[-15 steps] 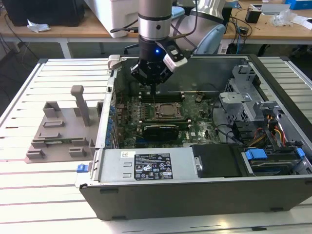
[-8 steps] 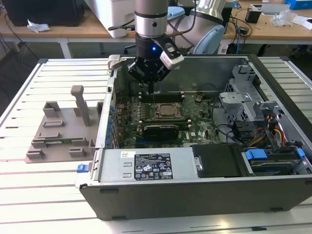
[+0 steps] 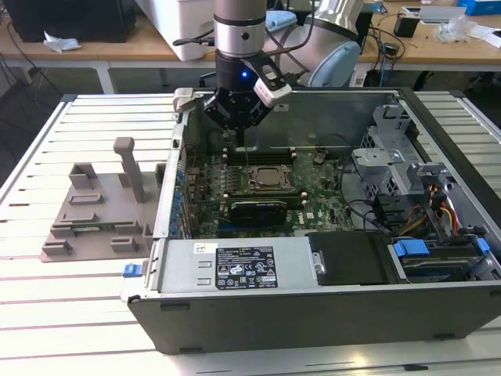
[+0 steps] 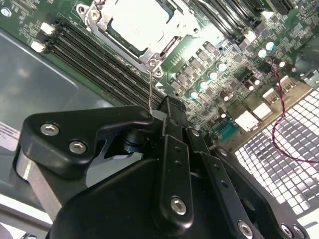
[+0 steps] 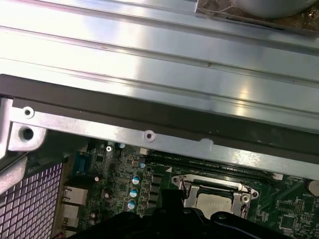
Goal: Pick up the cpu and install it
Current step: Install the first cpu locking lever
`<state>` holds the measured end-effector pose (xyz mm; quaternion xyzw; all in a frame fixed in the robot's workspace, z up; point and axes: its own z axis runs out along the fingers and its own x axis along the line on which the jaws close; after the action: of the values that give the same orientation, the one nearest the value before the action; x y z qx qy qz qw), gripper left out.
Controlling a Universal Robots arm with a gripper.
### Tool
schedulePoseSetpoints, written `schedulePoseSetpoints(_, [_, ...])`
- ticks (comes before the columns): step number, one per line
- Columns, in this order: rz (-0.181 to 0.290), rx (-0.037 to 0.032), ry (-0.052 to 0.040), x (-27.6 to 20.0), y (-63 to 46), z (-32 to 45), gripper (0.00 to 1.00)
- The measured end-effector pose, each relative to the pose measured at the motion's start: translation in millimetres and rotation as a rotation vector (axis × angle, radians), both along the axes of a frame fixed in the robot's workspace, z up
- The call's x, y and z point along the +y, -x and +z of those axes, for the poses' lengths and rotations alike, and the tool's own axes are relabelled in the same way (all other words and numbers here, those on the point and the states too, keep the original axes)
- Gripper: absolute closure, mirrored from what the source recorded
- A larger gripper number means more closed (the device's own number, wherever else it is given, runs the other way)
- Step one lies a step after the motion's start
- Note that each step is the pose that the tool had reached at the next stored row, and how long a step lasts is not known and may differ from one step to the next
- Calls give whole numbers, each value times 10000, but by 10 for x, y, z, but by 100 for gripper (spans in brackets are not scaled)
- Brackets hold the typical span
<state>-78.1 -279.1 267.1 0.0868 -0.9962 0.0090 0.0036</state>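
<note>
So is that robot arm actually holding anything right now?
No. The end effector hangs above the motherboard, and the cpu sits in its socket below it, untouched.

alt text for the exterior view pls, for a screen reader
The robot arm's hand hangs inside an open computer case lying on a slatted metal table, just above the motherboard's socket, where the cpu sits. A grey plastic tray lies at the exterior view's left of the case.
</note>
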Motion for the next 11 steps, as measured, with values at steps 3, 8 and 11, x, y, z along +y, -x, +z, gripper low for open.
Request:
schedulePoseSetpoints(3, [2, 15, -31, 0, -63, 0, 89])
schedulePoseSetpoints(8, [-11, 61, -80, 0, -137, -5, 89])
schedulePoseSetpoints(11, [-134, 75, -80, 0, -161, -11, 89])
